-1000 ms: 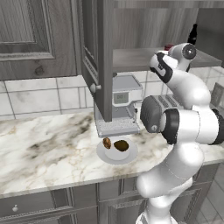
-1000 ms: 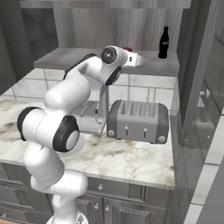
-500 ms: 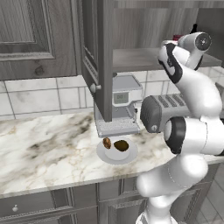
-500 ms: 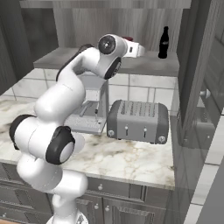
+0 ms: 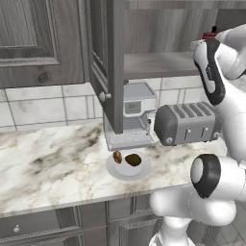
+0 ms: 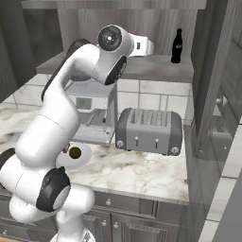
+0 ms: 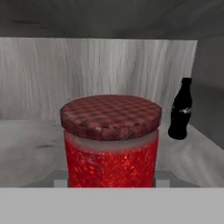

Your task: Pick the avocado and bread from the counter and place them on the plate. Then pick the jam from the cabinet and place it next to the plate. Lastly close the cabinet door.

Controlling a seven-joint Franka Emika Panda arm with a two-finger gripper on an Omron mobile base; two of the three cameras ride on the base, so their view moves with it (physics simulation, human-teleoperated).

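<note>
In the hand view the jam [image 7: 110,140], a red jar with a checked dark red lid, is close up, lifted off the cabinet's grey shelf [image 7: 30,144]. My gripper [image 7: 111,179] is shut on it, with a fingertip pressed against each side of the jar low down. From the base views the hand reaches into the open cabinet [image 5: 158,65], and a bit of the jam [image 6: 135,34] [image 5: 209,35] shows past it. Down on the counter [image 5: 48,163], the plate [image 5: 144,172] carries the avocado [image 5: 133,159] and the bread [image 5: 117,156].
A tall black bottle [image 7: 180,109] [image 6: 176,46] stands on the shelf to the jar's right. The cabinet door [image 5: 108,62] hangs open over the coffee machine [image 5: 137,115]. A toaster [image 5: 187,124] sits beside it under the shelf.
The arm has risen and drawn back. The jaws have narrowed a little around the jar. Plate, avocado and bread have not moved.
</note>
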